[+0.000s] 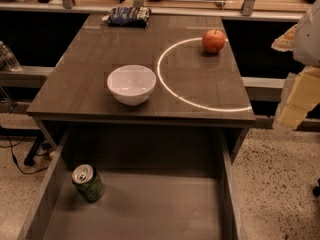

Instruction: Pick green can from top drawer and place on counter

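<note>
The green can [88,182] stands upright on the flat bottom of the open top drawer [150,209], near its back left corner, silver top with pull tab showing. The counter [90,84] is the dark glossy tabletop above the drawer, with a bright reflected ring of light on its right half. My arm comes in at the right edge of the view, and my gripper [295,101] hangs there beside the counter's right side, above the floor. It is far from the can and holds nothing that I can see.
A white bowl [131,83] sits on the counter near the front middle. A red apple [213,41] sits at the back right, a dark snack bag [128,16] at the back edge. Thin drawer side walls [227,184] flank the can. Speckled floor lies on both sides.
</note>
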`<move>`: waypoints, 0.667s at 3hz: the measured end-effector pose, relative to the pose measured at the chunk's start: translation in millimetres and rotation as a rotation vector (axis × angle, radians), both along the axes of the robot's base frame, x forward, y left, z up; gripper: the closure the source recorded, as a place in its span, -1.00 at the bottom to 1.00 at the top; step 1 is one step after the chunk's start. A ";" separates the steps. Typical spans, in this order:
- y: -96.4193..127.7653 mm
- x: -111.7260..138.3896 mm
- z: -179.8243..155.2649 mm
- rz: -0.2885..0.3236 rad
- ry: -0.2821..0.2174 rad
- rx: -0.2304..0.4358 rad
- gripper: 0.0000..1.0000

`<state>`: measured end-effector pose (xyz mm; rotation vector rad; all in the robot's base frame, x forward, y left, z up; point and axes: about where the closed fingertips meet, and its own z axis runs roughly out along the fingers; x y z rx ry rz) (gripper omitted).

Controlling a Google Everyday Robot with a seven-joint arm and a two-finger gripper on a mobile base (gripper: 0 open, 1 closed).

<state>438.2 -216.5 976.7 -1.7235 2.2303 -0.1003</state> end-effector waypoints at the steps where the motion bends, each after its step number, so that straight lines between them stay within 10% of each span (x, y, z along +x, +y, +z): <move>1: 0.0 0.0 0.0 0.000 0.000 0.000 -1.00; 2: 25.8 -6.5 -24.6 0.017 0.044 0.087 -1.00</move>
